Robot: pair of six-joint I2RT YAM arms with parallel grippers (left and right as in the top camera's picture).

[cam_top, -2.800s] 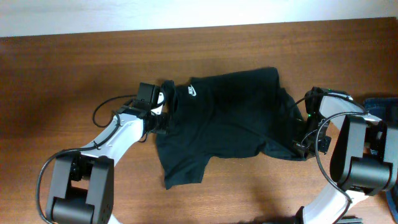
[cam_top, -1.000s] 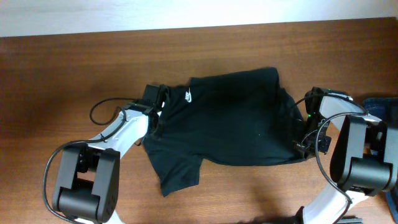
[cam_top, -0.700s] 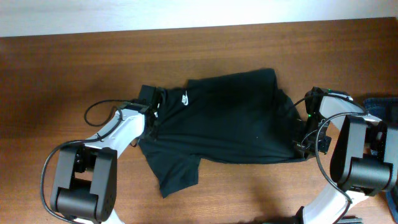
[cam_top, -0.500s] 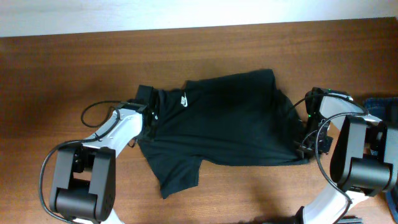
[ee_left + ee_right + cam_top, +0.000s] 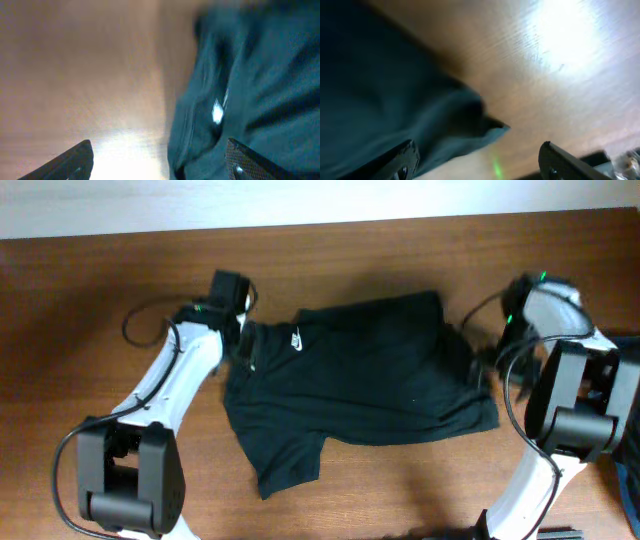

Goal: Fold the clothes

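Both arms' fingers [image 5: 75, 159] now above T-shirt [image 5: 365, 385]

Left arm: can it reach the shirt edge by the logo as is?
Likely yes: the left fingers stand open right over the shirt edge by the logo; only bare table beside it, nothing in between.

Overhead view: the one sign in sight is a small white swoosh mark [image 5: 297, 340] printed on the chest of the black T-shirt [image 5: 380, 375], near its collar. It is a brand emblem, and no letters can be made out beside it. Left wrist view: a white fleck shows on the dark fabric, too blurred to read. No other text, number or label is legible.
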